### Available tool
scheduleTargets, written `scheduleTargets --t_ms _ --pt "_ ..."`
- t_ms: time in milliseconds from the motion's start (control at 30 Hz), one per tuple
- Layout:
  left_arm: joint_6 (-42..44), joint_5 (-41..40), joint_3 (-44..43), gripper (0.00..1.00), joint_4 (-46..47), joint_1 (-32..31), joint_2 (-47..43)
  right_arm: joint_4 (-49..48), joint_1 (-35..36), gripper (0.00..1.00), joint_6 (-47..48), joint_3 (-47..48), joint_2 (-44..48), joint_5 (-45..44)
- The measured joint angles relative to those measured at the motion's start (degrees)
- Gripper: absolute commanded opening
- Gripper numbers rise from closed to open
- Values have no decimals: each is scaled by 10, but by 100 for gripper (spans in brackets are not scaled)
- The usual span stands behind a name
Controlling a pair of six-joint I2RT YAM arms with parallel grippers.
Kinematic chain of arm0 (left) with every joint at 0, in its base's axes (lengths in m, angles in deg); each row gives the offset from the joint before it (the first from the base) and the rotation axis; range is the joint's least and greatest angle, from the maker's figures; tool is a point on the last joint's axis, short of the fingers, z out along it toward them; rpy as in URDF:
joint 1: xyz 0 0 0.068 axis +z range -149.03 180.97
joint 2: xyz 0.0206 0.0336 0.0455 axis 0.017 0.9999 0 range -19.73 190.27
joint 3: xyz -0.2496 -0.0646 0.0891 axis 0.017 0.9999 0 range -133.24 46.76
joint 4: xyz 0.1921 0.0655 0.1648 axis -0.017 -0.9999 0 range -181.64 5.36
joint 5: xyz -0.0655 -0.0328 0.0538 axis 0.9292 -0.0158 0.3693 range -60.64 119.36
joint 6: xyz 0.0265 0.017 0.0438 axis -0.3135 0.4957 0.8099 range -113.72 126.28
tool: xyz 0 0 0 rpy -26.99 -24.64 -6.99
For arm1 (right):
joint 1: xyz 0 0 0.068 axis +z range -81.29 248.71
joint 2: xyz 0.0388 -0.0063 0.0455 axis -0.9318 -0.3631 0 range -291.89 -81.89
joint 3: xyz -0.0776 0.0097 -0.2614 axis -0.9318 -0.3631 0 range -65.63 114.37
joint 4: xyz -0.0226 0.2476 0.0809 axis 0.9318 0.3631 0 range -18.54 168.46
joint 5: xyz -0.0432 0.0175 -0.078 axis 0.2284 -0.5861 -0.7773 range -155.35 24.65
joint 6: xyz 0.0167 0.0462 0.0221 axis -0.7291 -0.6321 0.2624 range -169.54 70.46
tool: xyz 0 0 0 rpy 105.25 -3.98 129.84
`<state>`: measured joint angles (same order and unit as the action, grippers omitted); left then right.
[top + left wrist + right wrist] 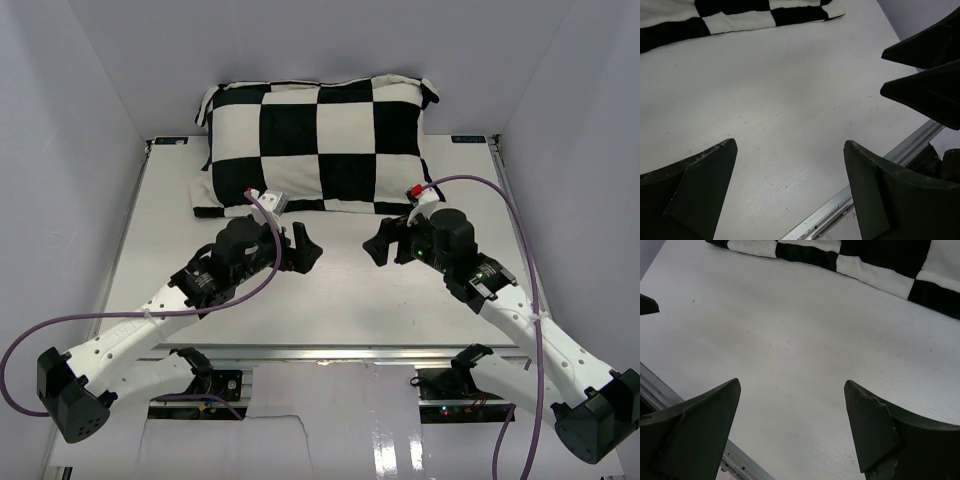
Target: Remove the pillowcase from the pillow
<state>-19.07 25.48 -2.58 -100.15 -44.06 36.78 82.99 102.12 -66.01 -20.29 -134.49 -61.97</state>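
Left gripper (pixel 308 250) and right gripper (pixel 378 243) both spread wide and empty, facing each other mid-desk (pixel 330 310), off the fabric. Checked pillowcase (pixel 320 135) at far edge, centred; pillow hidden inside. Looks staged to approach its near hem.

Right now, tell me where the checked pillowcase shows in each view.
Top external: pillowcase upper centre, far end of the table.
Left wrist: pillowcase strip along the top left edge.
Right wrist: pillowcase strip along the top, running right.
Shared landmark: the bare white table in front of it.
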Motion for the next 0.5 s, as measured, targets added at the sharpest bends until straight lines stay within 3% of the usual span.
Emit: scheduleTargets --t_ms 167,300,500 --pt "-3 -20 -21 98 -7 0 21 -1 0 90 0 0 2 -2" --pt "0 -52 -88 98 -12 14 91 -1 0 90 3 0 15 -2" --pt "0 -90 -189 98 -9 133 222 -15 0 90 9 -16 42 26"
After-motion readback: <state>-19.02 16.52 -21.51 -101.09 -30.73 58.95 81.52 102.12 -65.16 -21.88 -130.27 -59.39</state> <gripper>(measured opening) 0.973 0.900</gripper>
